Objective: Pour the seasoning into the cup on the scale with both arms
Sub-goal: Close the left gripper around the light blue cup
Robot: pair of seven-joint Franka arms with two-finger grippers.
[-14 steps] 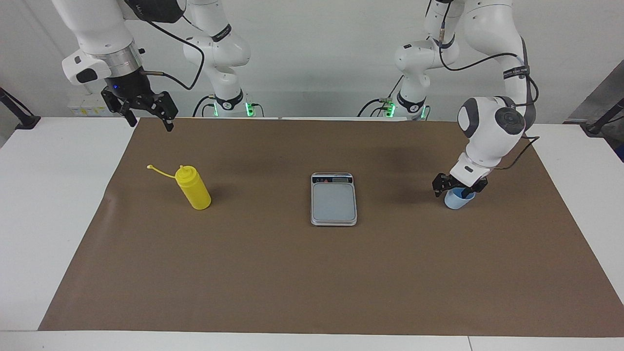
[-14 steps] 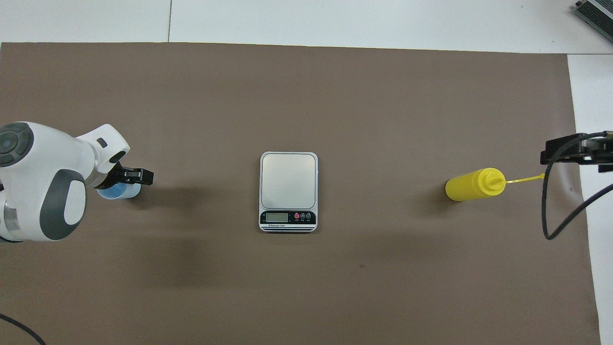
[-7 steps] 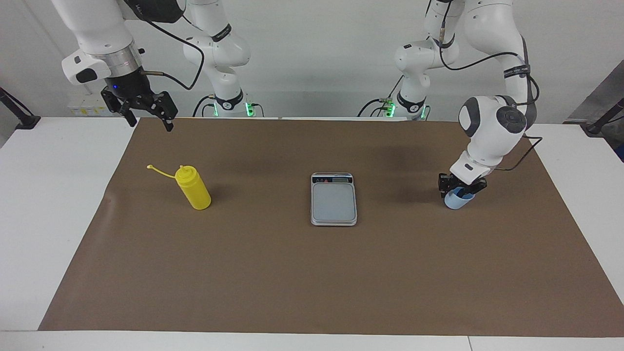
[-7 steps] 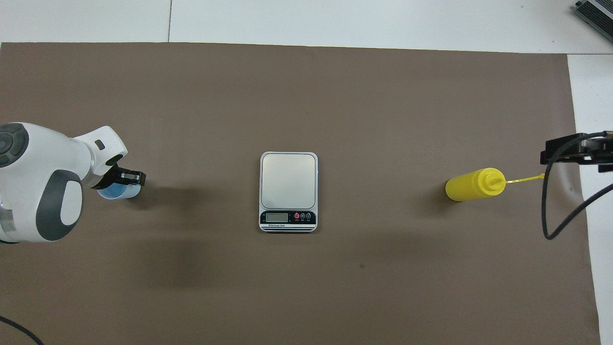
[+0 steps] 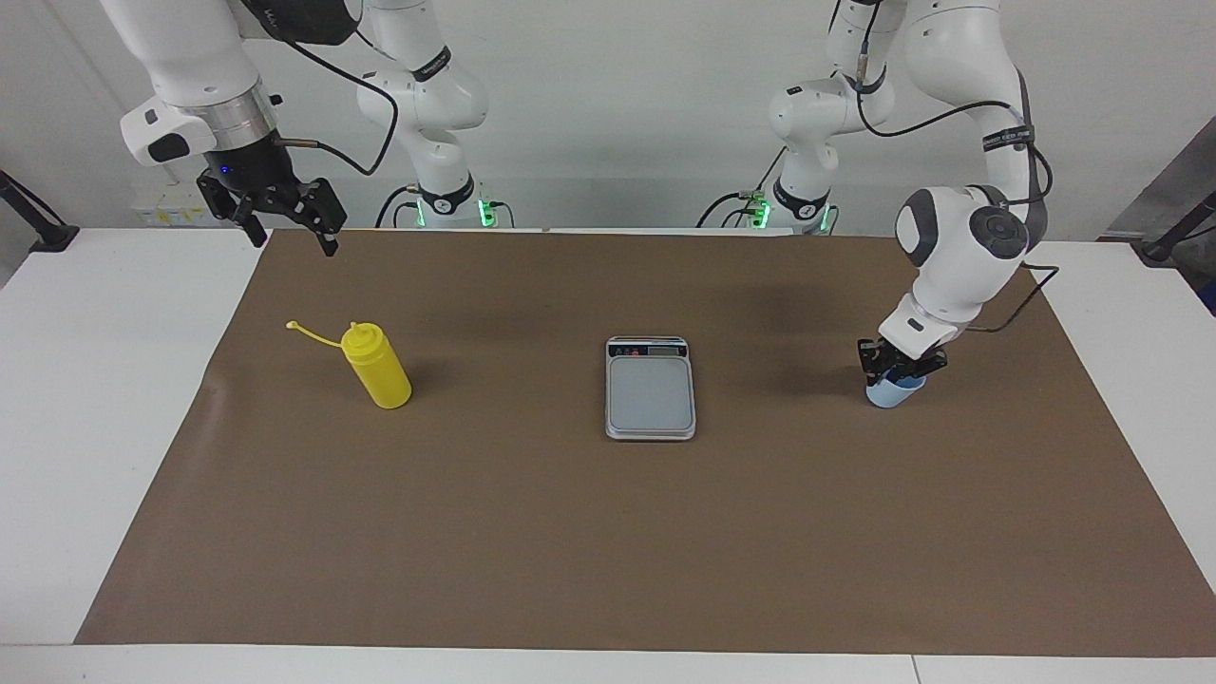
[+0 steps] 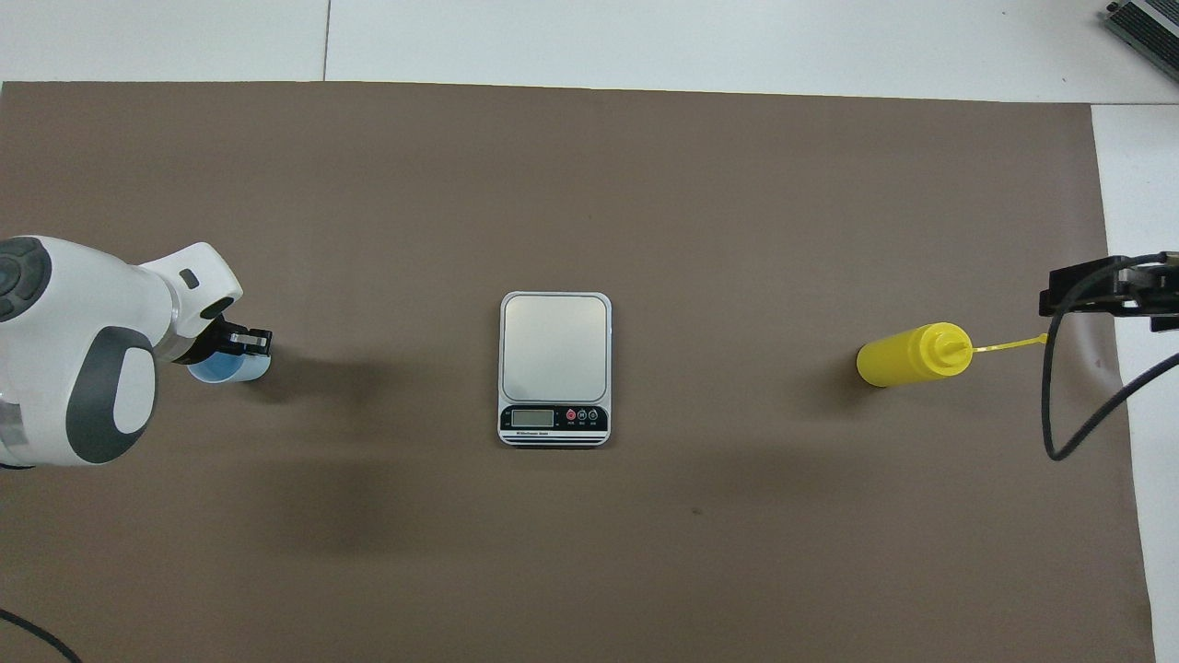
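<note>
Left hand: sitting down at the rim of the cup, fingers drawn in around it; a second ago they were standing spread well to either side, and they have been narrowing steadily since. Whether the pinch is now firm cannot be told.
Cup: standing upright on the brown mat toward the left arm's end of the bench, well apart from the scale; it is not being lifted yet and has not shifted over the last second.
Meaning for the task: in my judgement the grasp on the cup is being completed, which is the first step; carrying it onto the weighing plate is the step that follows.
Right hand: hanging in the air over the mat's edge at the right arm's end, fingers spread, holding nothing; it is waiting and has not moved over the last second.
Seasoning bottle: standing on the mat toward the right arm's end, cap strap trailing out from the nozzle; untouched, well apart from the scale.
Scale: lying at the middle of the mat, display strip toward the robots, plate carrying nothing.
Progress: early; nothing is being poured.
Risk: a light tapered cup may be slipping or tipping if lifted before the grip settles.
</note>
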